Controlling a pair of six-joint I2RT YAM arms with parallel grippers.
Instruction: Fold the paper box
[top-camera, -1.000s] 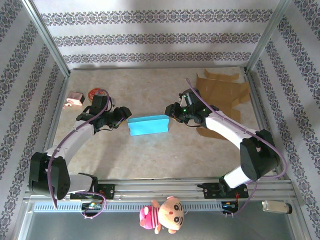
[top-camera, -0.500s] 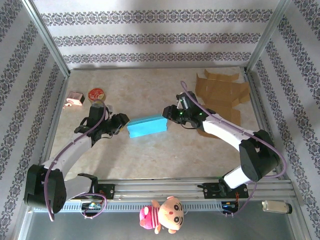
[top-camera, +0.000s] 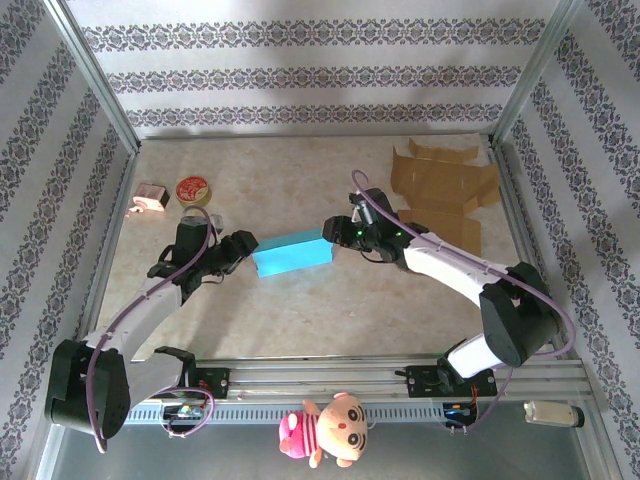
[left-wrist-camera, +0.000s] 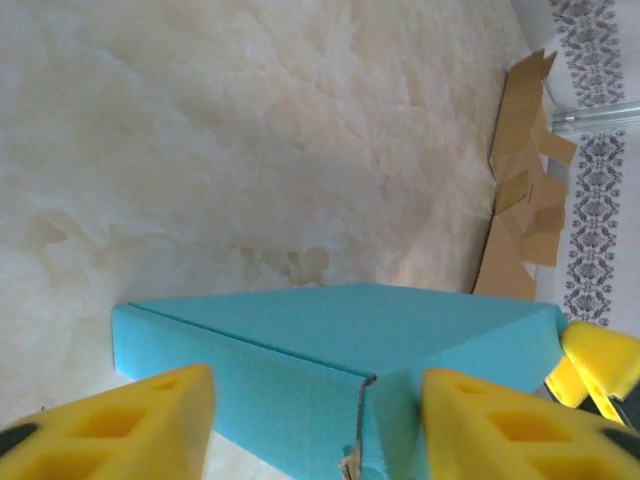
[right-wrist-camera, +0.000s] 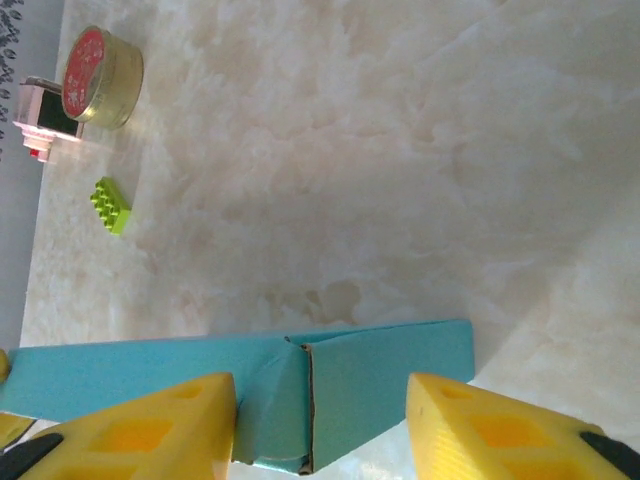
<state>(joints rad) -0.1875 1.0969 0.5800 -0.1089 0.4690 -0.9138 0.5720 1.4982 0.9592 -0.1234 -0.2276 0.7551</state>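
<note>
Box (top-camera: 292, 253) mid-table, left gripper (top-camera: 244, 246) and right gripper (top-camera: 331, 232) straddling its ends, jaws part-open and gripping nothing; best to close both evenly so end flaps tuck without skewing.

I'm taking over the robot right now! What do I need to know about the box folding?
Left gripper: jaws apart, astride the left end of the blue paper box.
Right gripper: jaws apart, astride its right end.
Things: the box lies on the table between the grippers; flat brown cardboard lies far right.
Done: the box looks folded into a long shape.
Left: check the end flaps; whether they are tucked I cannot tell.
</note>
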